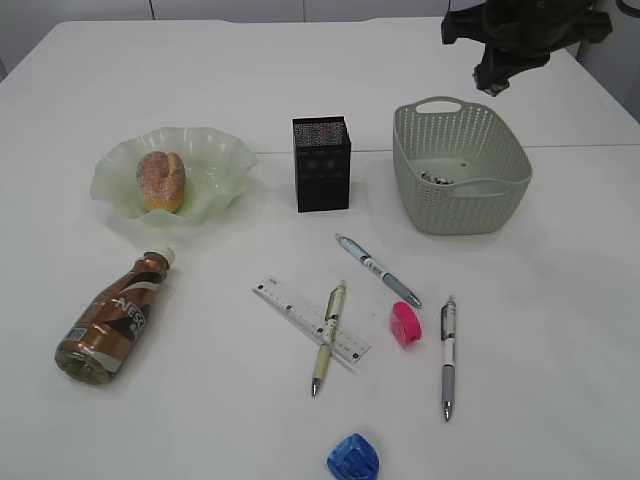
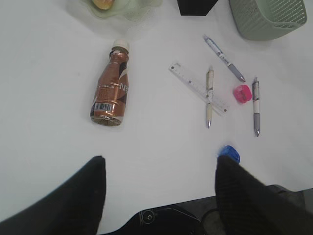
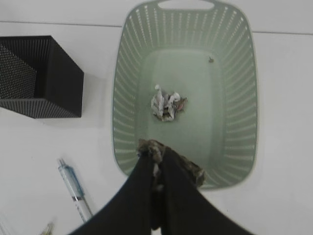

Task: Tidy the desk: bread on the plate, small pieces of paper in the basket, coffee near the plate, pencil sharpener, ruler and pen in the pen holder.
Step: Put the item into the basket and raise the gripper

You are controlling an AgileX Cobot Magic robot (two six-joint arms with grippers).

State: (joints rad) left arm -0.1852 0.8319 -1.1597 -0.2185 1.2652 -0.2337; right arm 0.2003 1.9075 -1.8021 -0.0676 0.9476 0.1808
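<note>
Paper scrap pinched over the basket, one wad already inside.

We see the right pincer (image 3: pixel 155 169) clamped on a crumpled paper scrap (image 3: pixel 188 169), hanging above the near wall of the basket (image 3: pixel 122 98); we judge the scrap feather-light, soft and prone to cling to the pads, so any pinch on a fold holds it. The right wrist view shows that grip and the paper wad (image 3: pixel 166 105) on the basket floor. The left wrist view alone shows the left pincer (image 2: pixel 159 171) spread wide and empty above the counter (image 2: pixel 44 73). The exterior view adds the bread (image 1: pixel 161 181) on the plate (image 1: pixel 225 150) and the coffee (image 1: pixel 110 325) lying on its side.
</note>
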